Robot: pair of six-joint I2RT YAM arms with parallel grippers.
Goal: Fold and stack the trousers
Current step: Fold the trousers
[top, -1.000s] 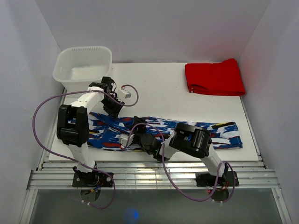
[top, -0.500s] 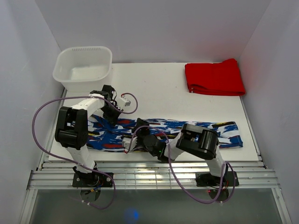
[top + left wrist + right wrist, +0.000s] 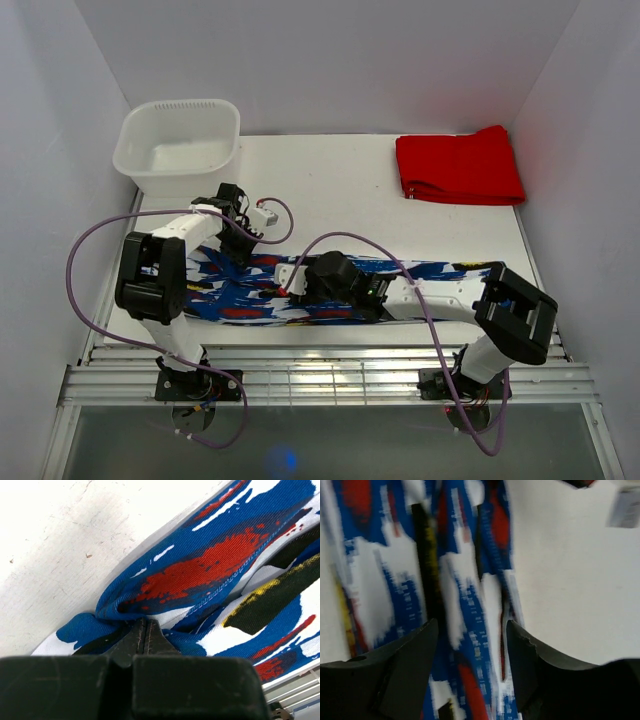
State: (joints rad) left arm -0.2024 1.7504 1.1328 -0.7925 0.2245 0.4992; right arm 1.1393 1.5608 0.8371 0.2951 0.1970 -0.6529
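My left claw (image 3: 145,626) is pinched shut on a bunched edge of the trousers (image 3: 215,575), right at its tips, near their left end on the desk (image 3: 340,195). From there the trousers lie flat, running rightwards beneath my right claw (image 3: 470,645). Its jaws stand apart over the cloth and pinch nothing. I judge the fabric light, thin and limp. It looks like a fine twill with stitched hems, so it will sag and slide. It is best gripped at hems or corners, both layers together. Well right of that claw lies a folded red garment (image 3: 460,165).
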